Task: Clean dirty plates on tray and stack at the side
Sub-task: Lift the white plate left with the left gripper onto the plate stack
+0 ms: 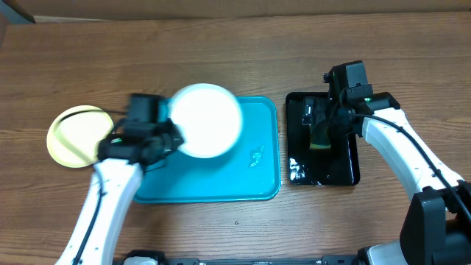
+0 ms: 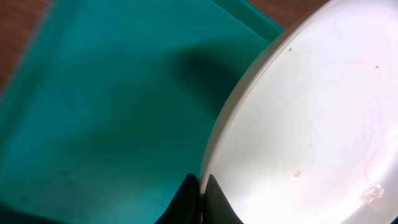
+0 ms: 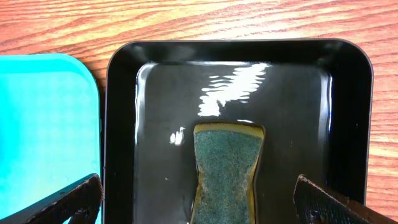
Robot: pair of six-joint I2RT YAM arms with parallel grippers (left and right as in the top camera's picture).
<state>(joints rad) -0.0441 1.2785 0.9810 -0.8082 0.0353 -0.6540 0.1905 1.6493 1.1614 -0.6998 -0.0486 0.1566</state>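
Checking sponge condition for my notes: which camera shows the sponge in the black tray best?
The right wrist view: the sponge lies large and unobstructed in the wet black tray, green face up. Overhead shows just a small sliver under the right gripper. The left wrist view misses it.

At table (image 1: pixel 221 44) centre: large tray (image 1: pixel 257 177). Just beside its right edge, not touching: small tray (image 1: pixel 346 173), with sponge (image 3: pixel 227 171) in it, midway between the side walls. Over large tray's rear edge: plate (image 1: pixel 210 120). On table, left of large tray: second plate (image 1: pixel 73 136).
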